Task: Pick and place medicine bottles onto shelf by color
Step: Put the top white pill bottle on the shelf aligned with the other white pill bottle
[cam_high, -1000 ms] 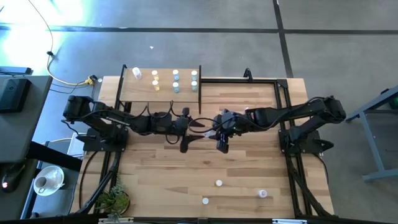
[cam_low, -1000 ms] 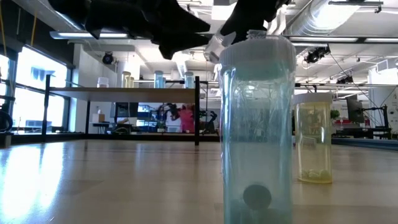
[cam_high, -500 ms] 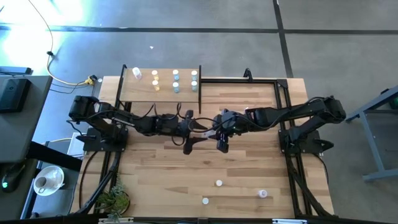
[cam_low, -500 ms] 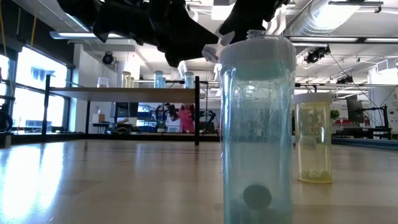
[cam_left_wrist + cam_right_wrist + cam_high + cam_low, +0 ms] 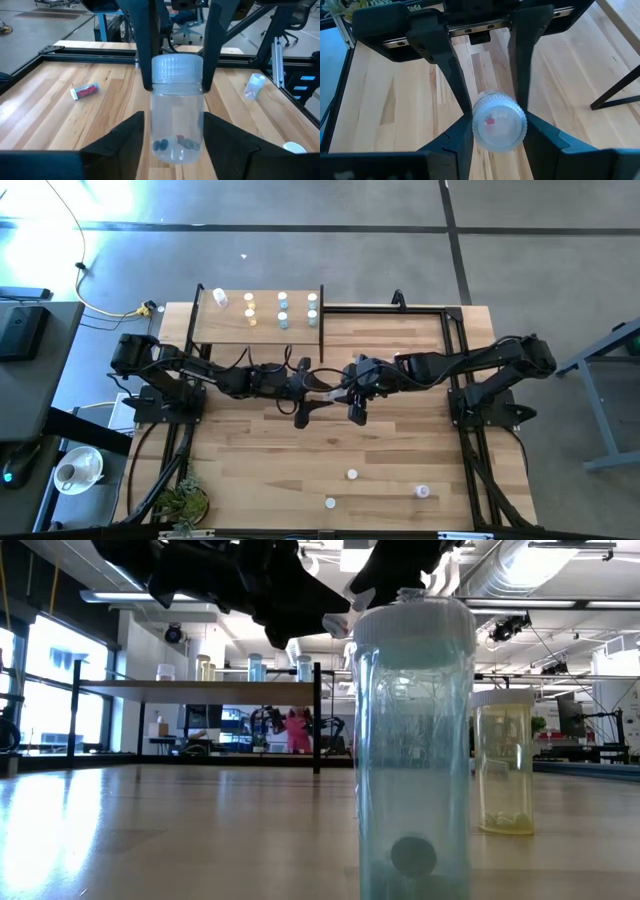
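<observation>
1. High view: both arms reach to mid-table and meet; the left gripper point(image 5: 312, 385) and right gripper point(image 5: 348, 388) face each other with a pale bottle point(image 5: 329, 387) between them, above the table point(image 5: 400, 440).
2. Left wrist view: this gives the detail the high view lacks; the bottle point(image 5: 177, 115) is clear with a white ribbed cap and a few dark and red pills at its lower end; the right gripper point(image 5: 177, 86) pinches it at the cap, one finger on each side.
3. Same view: the left gripper point(image 5: 172, 119) stands spread around the bottle's body; a sliver of wood shows between one finger and the glass, so it flanks and does not clamp.
4. Right wrist view: the bottle point(image 5: 498, 123) is seen end-on, a pink speck inside; the right arm's own fingers point(image 5: 462, 135) press its sides.
5. High view only: the shelf point(image 5: 232, 328) at the table's far edge carries a white bottle, a yellow row point(image 5: 250, 310), a blue row point(image 5: 283, 310) and a further pale row; three loose bottles point(image 5: 352, 474) stand near the front edge.
6. Low view only: a blue bottle point(image 5: 415, 740) looms close, a yellow one point(image 5: 503, 760) behind it; the arms are dark shapes overhead.
7. Left wrist view alone: a bottle with red contents point(image 5: 85, 91) lies on its side.
</observation>
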`<state>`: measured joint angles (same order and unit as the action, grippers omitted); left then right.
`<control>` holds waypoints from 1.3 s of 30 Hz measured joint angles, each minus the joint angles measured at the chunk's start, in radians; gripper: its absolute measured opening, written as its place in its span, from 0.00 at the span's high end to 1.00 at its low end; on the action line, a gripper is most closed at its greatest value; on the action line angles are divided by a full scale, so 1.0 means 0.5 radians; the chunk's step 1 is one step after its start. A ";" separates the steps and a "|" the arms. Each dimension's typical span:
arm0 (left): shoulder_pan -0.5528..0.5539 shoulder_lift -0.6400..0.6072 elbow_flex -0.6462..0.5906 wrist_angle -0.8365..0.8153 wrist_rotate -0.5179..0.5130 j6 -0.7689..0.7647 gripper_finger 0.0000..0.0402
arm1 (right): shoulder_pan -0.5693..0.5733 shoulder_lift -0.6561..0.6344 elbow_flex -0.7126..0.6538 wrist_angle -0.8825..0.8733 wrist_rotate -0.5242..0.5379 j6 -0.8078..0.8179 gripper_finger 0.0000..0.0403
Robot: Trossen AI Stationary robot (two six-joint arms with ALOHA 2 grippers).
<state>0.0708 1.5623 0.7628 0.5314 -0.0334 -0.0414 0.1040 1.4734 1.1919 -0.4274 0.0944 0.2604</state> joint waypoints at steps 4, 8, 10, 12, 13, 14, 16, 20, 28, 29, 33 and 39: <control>-0.001 -0.001 0.000 -0.012 0.007 0.001 0.63 | 0.000 0.000 0.000 -0.002 0.002 0.000 0.67; -0.001 -0.002 0.000 -0.017 0.003 0.010 0.69 | 0.000 0.000 0.000 -0.002 0.002 -0.013 0.67; -0.001 -0.002 0.000 -0.017 -0.002 0.017 0.69 | 0.000 0.000 0.000 -0.002 0.003 -0.029 0.67; -0.001 -0.002 0.000 -0.018 -0.003 0.017 0.68 | 0.000 0.000 0.000 -0.002 0.002 -0.036 0.67; -0.001 -0.002 0.000 -0.019 -0.004 0.018 0.68 | 0.000 0.000 0.000 -0.002 0.003 -0.037 0.66; -0.001 -0.002 0.000 -0.019 -0.006 0.021 0.68 | 0.000 0.000 0.000 -0.002 0.002 -0.047 0.66; -0.002 -0.002 0.000 -0.019 -0.008 0.021 0.68 | 0.000 0.000 0.000 -0.002 0.002 -0.071 0.64; -0.002 -0.002 -0.001 -0.031 -0.008 0.020 0.68 | 0.001 -0.002 0.000 -0.001 0.003 -0.114 0.57; -0.015 -0.002 -0.001 -0.022 -0.176 0.018 0.67 | -0.001 -0.004 0.213 -0.211 0.018 -0.120 0.46; -0.022 -0.002 -0.001 -0.024 -0.227 0.024 0.68 | 0.000 -0.004 0.266 -0.255 0.017 -0.120 0.46; -0.087 -0.010 -0.001 -0.004 -0.468 0.100 0.69 | 0.002 -0.005 0.471 -0.426 0.011 -0.158 0.45; -0.176 -0.011 -0.105 0.263 -0.727 0.098 0.69 | 0.001 -0.005 0.732 -0.625 0.014 -0.215 0.45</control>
<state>-0.0170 1.5566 0.7100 0.6631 -0.3970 0.0078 0.1043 1.4709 1.5579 -0.7398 0.1013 0.1529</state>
